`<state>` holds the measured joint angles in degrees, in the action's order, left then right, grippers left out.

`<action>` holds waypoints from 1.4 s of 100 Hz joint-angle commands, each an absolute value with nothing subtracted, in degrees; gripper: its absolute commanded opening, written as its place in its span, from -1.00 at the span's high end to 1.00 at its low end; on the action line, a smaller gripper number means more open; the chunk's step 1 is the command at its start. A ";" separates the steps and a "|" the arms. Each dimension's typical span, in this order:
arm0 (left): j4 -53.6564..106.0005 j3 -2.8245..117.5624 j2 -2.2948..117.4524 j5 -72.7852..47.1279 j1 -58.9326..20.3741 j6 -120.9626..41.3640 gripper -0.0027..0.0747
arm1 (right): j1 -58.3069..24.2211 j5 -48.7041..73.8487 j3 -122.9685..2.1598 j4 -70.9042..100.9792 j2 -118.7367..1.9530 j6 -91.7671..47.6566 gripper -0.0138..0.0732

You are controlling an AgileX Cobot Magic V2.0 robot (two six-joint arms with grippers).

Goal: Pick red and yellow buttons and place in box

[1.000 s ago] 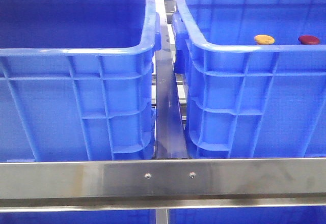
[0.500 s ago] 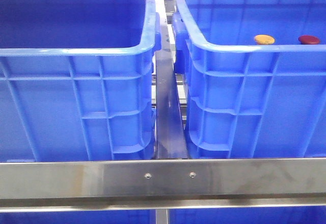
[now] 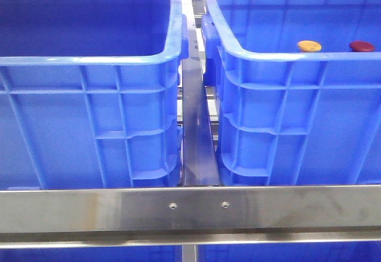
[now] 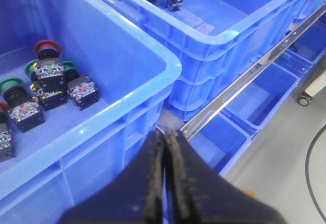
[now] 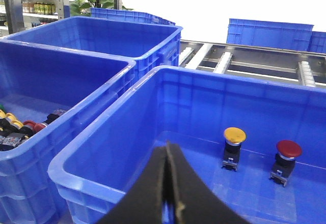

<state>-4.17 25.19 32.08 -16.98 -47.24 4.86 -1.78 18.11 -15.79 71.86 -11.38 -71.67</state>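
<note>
Front view sits low, close against both crates' walls — wrist views look down, sharing the right crate [image 3: 286, 95].

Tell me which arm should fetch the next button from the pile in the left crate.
Left, probably. The left gripper, shut, sits by the left crate rim with the pile close; the right gripper hangs over the right crate.

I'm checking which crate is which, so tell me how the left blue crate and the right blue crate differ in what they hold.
The left crate holds a huddle of many push buttons with green and red caps, crowded together; the right crate holds just two, a yellow button and a red button. Those two stand upright and apart, while the left crate's lie jumbled and touching. Both crates are bright blue with ribbed walls and rolled rims, side by side.
</note>
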 commanded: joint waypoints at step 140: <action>-2.41 -2.98 -2.15 0.75 2.68 0.31 0.98 | -1.99 17.66 -17.31 72.99 -11.93 -71.71 0.83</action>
<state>-2.98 -0.09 -0.36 -4.38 2.55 0.00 -1.78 18.73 -15.79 71.86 -11.25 -71.51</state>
